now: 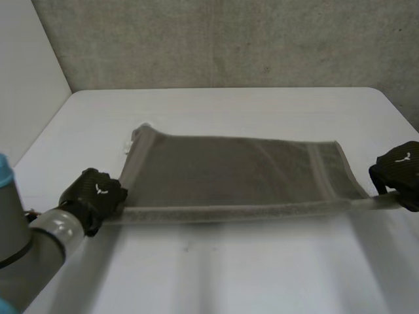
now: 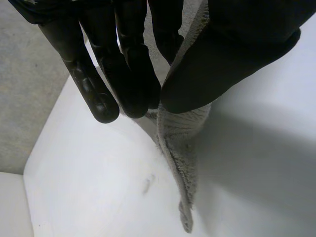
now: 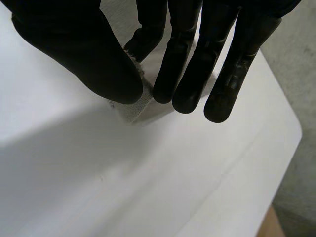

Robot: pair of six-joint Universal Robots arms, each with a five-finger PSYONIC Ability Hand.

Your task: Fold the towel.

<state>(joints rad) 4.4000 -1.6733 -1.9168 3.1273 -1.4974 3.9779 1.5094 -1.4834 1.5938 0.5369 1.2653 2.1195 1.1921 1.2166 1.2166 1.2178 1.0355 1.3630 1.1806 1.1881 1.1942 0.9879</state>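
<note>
I see the grey towel (image 1: 236, 173) stretched taut between both hands, its far edge on the white table (image 1: 229, 275) and its near edge raised. The left hand (image 1: 97, 193) pinches the near-left corner between thumb and fingers. The right hand (image 1: 399, 171) pinches the near-right corner likewise. Each hand's back carries a small white mark, too small to read.

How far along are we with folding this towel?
Done: the left hand and right hand each pinch a near corner of the towel. In hand: its near edge is stretched between them, raised off the table. Left: the fold itself, as that edge is not yet laid on the far edge.
</note>
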